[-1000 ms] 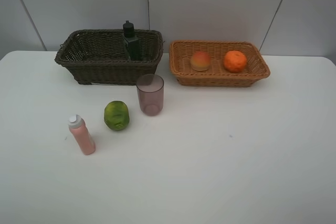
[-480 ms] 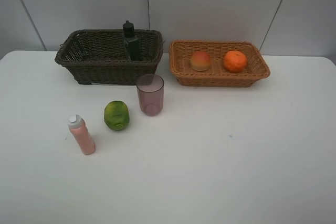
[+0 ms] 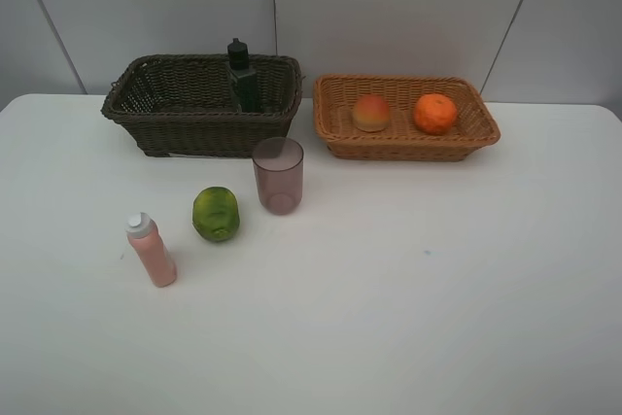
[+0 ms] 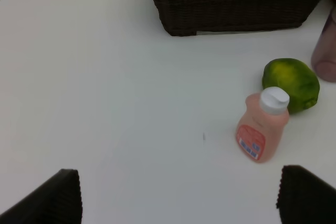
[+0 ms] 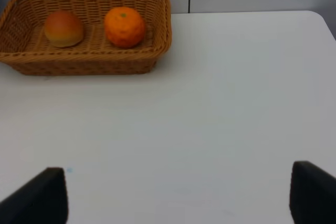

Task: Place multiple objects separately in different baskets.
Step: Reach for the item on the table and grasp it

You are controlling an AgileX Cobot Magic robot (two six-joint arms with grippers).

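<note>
- Your left gripper (image 4: 180,196), right gripper (image 5: 181,192): wide, empty.
- Dark-brown wicker basket (image 3: 194,131), 11 o'clock: dark pump bottle (image 3: 242,77).
- Tan wicker basket (image 3: 408,149), 1 o'clock: round orange (image 3: 434,113), red-yellow peach-like fruit (image 3: 370,112).
- White table (image 3: 437,289), 9 o'clock: green round fruit (image 3: 215,213), translucent mauve cup (image 3: 278,175), pink white-capped bottle (image 3: 151,250).

Your left claw (image 4: 181,196) spread wide and empty above the tabletop (image 4: 105,87), your right claw (image 5: 177,193) also wide apart and empty, hanging above the same tabletop
</note>
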